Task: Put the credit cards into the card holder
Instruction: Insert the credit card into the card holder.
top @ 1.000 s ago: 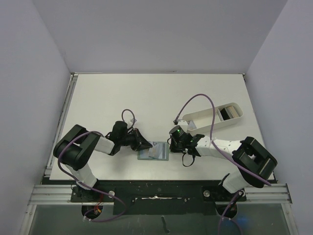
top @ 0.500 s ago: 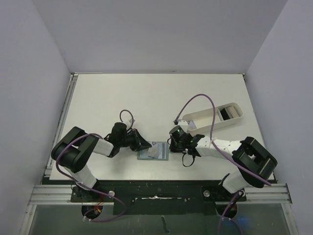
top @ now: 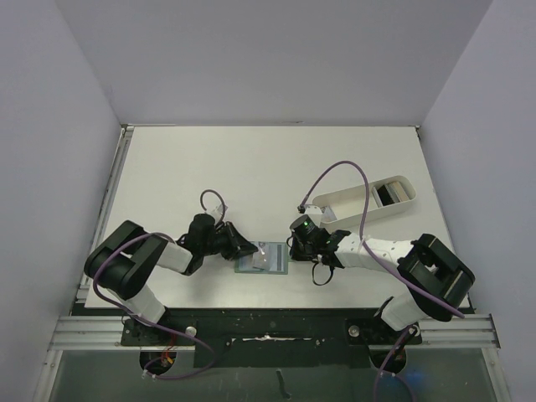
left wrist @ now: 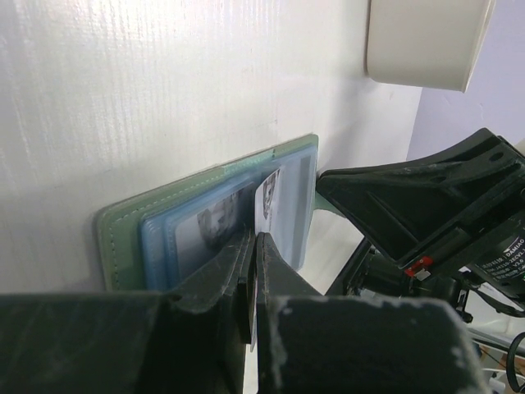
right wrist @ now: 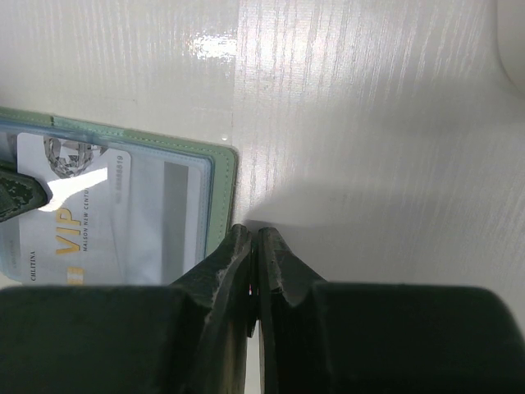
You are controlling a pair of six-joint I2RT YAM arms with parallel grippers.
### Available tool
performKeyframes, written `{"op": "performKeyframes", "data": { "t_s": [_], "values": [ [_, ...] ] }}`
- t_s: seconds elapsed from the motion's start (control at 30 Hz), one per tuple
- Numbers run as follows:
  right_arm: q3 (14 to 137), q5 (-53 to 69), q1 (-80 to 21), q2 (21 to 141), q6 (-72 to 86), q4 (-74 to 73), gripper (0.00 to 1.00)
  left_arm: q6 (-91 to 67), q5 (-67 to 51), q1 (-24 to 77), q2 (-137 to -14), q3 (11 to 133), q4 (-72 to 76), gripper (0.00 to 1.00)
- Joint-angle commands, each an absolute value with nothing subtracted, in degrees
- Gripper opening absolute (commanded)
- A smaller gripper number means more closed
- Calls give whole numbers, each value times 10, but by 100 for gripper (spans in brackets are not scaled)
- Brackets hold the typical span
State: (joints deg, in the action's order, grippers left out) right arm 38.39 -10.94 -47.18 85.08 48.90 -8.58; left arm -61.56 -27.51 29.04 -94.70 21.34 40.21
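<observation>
The card holder (top: 265, 263) lies open on the table between the two arms, grey-green outside and pale blue inside. My left gripper (top: 249, 249) is shut on a pale credit card (left wrist: 270, 194) whose far end reaches into the holder's blue slots (left wrist: 176, 238). The right wrist view shows this card (right wrist: 78, 205) with "VIP" printed on it, lying over the holder's inner side. My right gripper (top: 295, 251) is shut with nothing seen in it, its tips (right wrist: 256, 232) on the table against the holder's green right edge (right wrist: 221, 193). More dark cards (top: 387, 194) lie in the tray.
A long white oval tray (top: 352, 208) stands at the right behind the right arm; its end shows in the left wrist view (left wrist: 422, 41). A purple cable (top: 335, 172) loops above the right wrist. White walls enclose the table.
My left arm has shifted slightly left while its gripper stays at the holder with the card. The right arm and the holder have not moved.
</observation>
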Motion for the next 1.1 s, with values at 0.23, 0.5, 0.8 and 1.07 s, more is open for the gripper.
{"op": "performKeyframes", "data": {
  "t_s": [0.23,0.5,0.8,1.07],
  "values": [
    [381,-106,-471,854,502,-68,0,-603,-206,294,-919,189,425,0],
    [382,-107,-471,852,502,-68,0,-609,-192,302,-908,179,438,0],
    [381,-103,-471,857,509,-63,0,-636,-191,321,-957,166,531,0],
    [381,-94,-471,867,517,-51,0,-646,-161,336,-969,149,587,0]
  ]
}}
